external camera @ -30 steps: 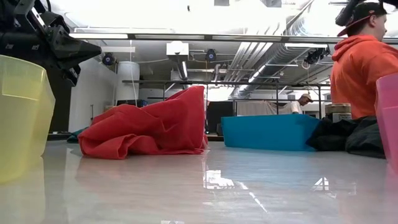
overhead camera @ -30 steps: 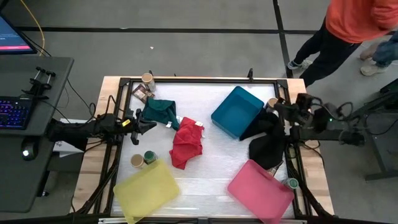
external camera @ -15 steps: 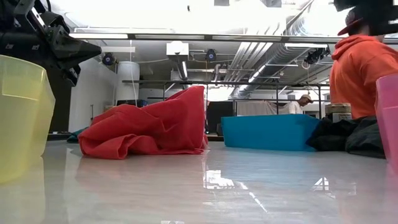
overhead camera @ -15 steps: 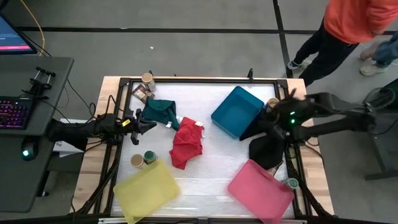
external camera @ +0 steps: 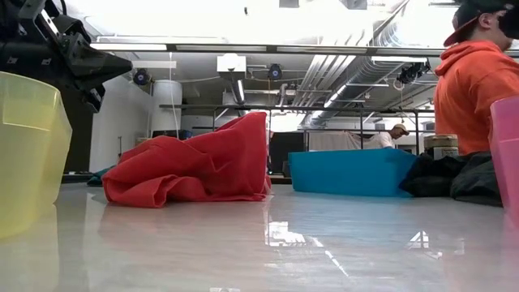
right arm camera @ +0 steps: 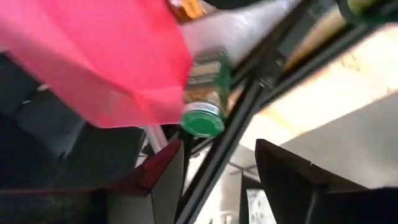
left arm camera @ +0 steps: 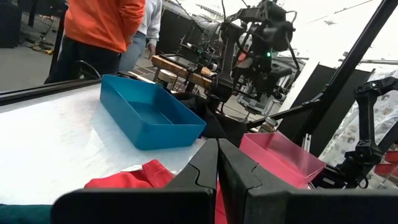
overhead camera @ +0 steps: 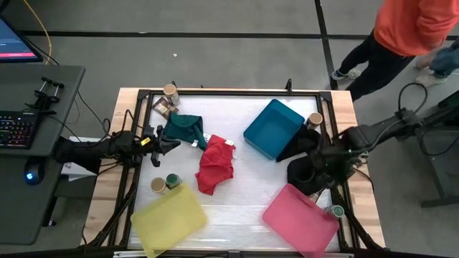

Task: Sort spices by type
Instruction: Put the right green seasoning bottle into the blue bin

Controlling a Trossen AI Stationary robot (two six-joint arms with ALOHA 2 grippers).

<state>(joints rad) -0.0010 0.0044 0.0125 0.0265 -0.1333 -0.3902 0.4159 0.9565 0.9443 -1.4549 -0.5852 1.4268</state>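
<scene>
My right gripper (overhead camera: 315, 166) hangs open over the black cloth (overhead camera: 307, 159) near the table's right edge. Its wrist view looks at a green-lidded jar (right arm camera: 205, 93) standing beside the pink tray (right arm camera: 106, 56); the same jar (overhead camera: 337, 211) shows in the high view. A tan-lidded jar (overhead camera: 315, 119) stands by the blue tray (overhead camera: 274, 129). A tan-lidded jar (overhead camera: 158, 185) and a green-lidded jar (overhead camera: 173, 180) stand by the yellow tray (overhead camera: 170, 218). Another tan-lidded jar (overhead camera: 170, 91) and a packet (overhead camera: 161, 107) sit at the far left. My left gripper (overhead camera: 168, 141) is shut, empty, beside the green cloth (overhead camera: 185, 129).
A red cloth (overhead camera: 215, 163) lies bunched mid-table. A dark metal frame (overhead camera: 229, 92) runs round the table's edges. A person in an orange top (overhead camera: 409, 29) stands beyond the far right corner. A desk with a keyboard (overhead camera: 18, 129) is to the left.
My right arm has swung from the far part of the table's right edge, by the tan-lidded jar, toward the near edge, and now hangs over the black cloth. The person behind has shifted a little.
</scene>
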